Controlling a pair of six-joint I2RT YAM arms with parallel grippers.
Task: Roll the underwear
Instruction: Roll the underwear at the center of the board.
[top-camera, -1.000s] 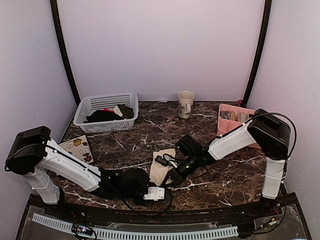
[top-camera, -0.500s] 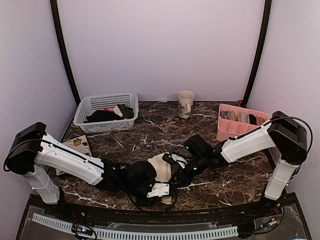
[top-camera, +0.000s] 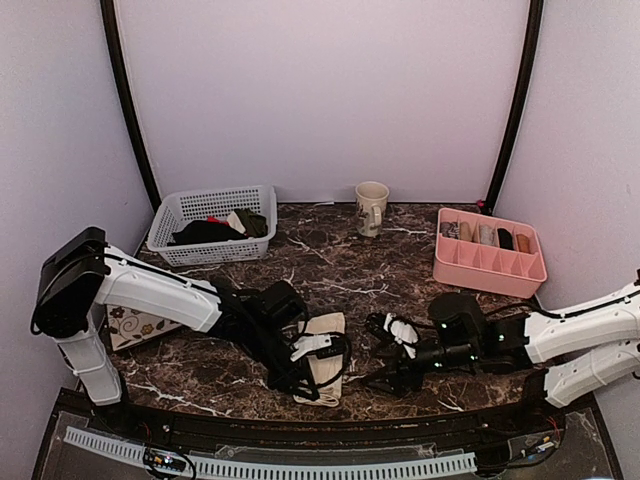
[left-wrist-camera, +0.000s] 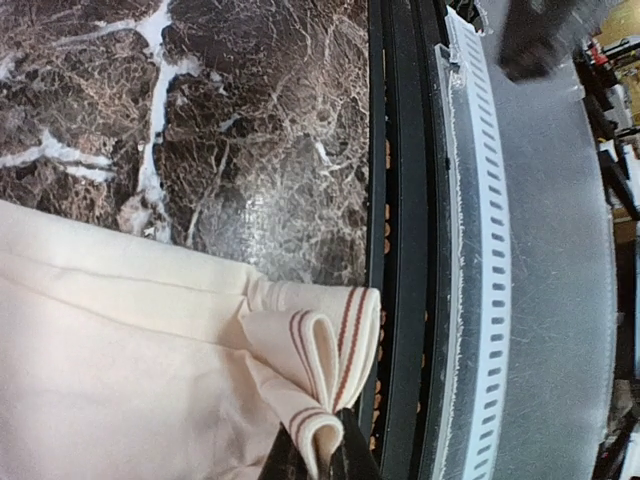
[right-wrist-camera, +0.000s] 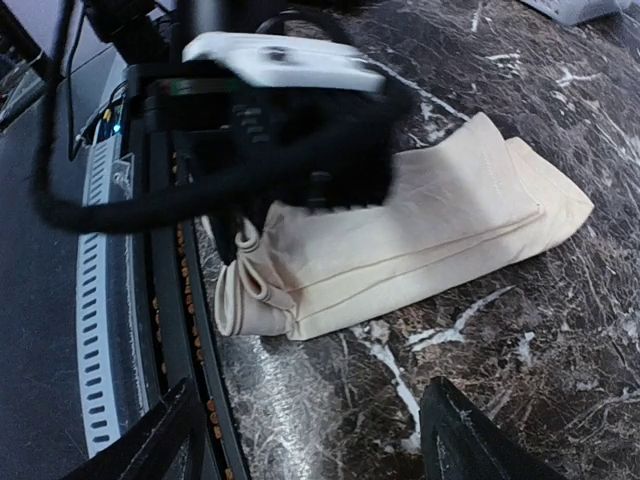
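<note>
1. Since a second ago, the right gripper (top-camera: 392, 378) has backed away to the right of the underwear (top-camera: 323, 358). The left arm has swung in over the cloth from the left.
2. Counted: two arms, one underwear, one white basket (top-camera: 165, 236) holding dark garments, one mug (top-camera: 372, 207), one pink divided tray (top-camera: 441, 268), and one floral tile (top-camera: 134, 326).
3. The print on the mug is too small to read.
4. The underwear is plain cream and folded into a long narrow strip. Thin reddish-brown double stripes run along its hem, which curls into a loop.
5. It lies on the marble table (top-camera: 330, 272) between the two grippers, its near end at the front edge.
6. The left gripper's fingers (left-wrist-camera: 345, 462) are pressed together, pinching that striped hem.
7. The right gripper's fingers (right-wrist-camera: 462, 440) are spread wide, holding nothing.
</note>
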